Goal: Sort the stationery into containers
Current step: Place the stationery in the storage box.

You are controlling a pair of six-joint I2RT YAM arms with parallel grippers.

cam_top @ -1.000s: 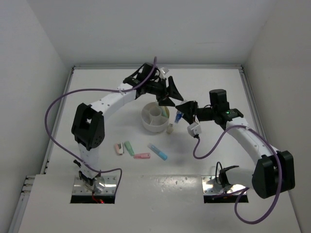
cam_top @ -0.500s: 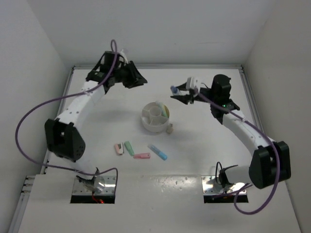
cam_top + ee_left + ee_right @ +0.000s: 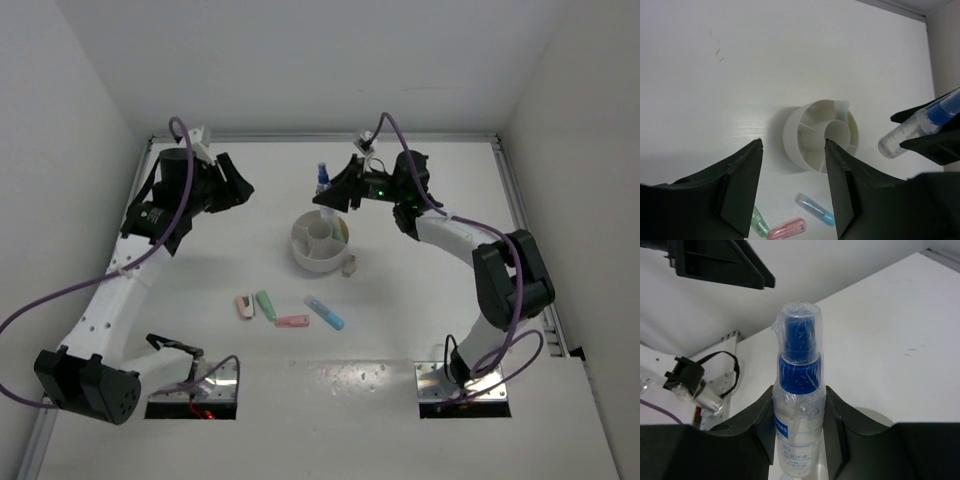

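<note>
Right gripper (image 3: 333, 192) is gripping a blue-capped bottle (image 3: 798, 390) near the tub (image 3: 303, 253); lowering it into a compartment probably comes next; left gripper (image 3: 238, 187) is gaping empty.

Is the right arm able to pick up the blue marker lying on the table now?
Probably not yet: the right gripper is shut on a blue-capped bottle. The blue marker lies uncovered, so freeing the gripper should do.

tub (image 3: 315, 263) — white | bottle (image 3: 797, 410) — clear, blue cap | pink piece (image 3: 292, 321) | green piece (image 3: 266, 305) | light-blue piece (image 3: 325, 313) | table (image 3: 430, 300) white
</note>
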